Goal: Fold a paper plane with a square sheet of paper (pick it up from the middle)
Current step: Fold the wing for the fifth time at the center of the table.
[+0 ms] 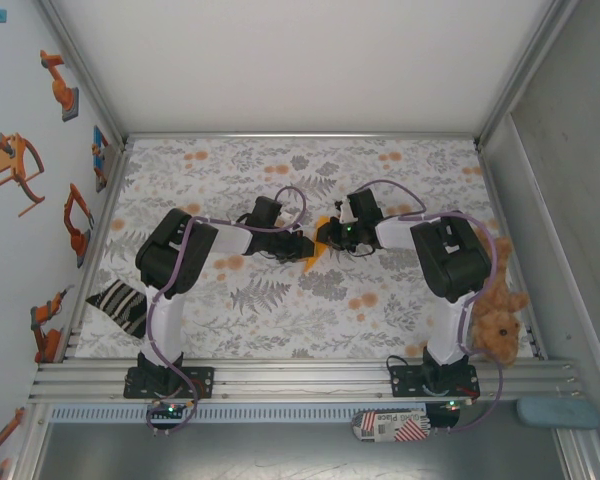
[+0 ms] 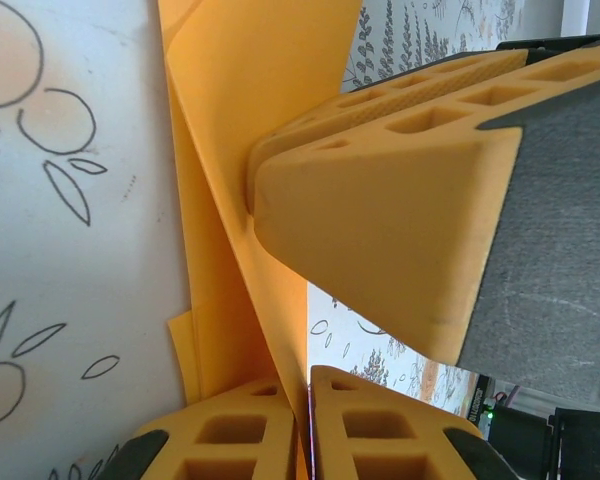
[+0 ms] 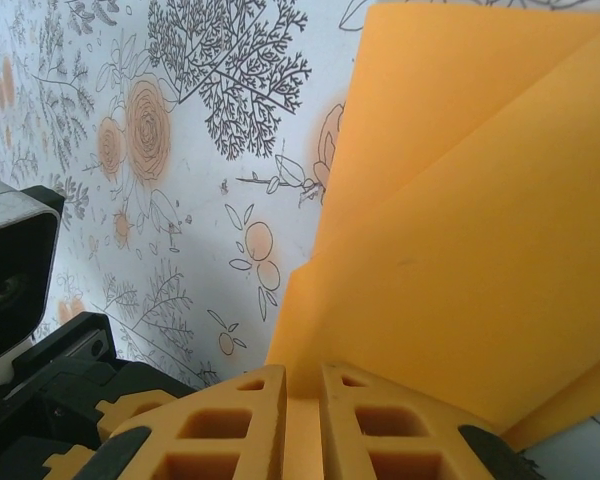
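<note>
Left gripper [image 2: 309, 390] and right gripper [image 3: 302, 385] are each slightly open at the partly folded sheet of paper [image 3: 460, 240], which stands between them over the middle of the cloth [image 1: 280, 300], so I judge that uneven pulling could tear it or skew the crease.

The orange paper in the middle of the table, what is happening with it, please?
Both arms meet over the flowered cloth at the middle of the table. The left gripper and the right gripper are each slightly open at the orange-yellow sheet of paper, which is between them. The sheet already has folds and overlapping layers, but it is not yet a finished plane.
</note>
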You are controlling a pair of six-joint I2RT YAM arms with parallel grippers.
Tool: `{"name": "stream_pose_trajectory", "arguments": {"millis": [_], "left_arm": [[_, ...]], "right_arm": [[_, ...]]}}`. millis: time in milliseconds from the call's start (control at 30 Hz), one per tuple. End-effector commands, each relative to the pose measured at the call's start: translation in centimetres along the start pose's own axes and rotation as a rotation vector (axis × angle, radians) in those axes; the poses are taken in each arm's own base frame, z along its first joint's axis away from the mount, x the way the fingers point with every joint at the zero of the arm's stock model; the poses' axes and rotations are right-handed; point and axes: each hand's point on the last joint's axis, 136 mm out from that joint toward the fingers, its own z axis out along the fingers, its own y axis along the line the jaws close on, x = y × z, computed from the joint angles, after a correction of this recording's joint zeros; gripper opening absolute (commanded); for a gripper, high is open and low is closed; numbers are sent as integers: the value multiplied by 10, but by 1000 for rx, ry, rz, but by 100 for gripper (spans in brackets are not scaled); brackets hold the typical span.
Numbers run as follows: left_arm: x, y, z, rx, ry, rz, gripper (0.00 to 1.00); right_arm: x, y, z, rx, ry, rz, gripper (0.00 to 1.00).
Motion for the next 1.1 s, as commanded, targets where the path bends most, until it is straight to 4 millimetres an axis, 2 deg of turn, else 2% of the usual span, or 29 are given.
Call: {"name": "stream_pose_trajectory", "arguments": {"millis": [0,200,433,633,833,1067], "left_arm": [[39,66,3,-206,76,-169,12],[35,58,-1,-197,63,-162,15],[29,39,-11,-174,31,-139,19],[24,20,-27,-165,-8,-118,21],[22,9,-43,-195,-52,-92,21],[4,-31,-54,-178,-144,15,20]], "right_arm": [[-3,-3,1,16,9,4,16],[-2,-7,2,33,16,9,16],[0,-9,2,41,22,13,16],[-2,-5,0,31,18,8,16],[0,-6,1,32,25,11,16],[0,-5,0,30,25,10,16]]}}
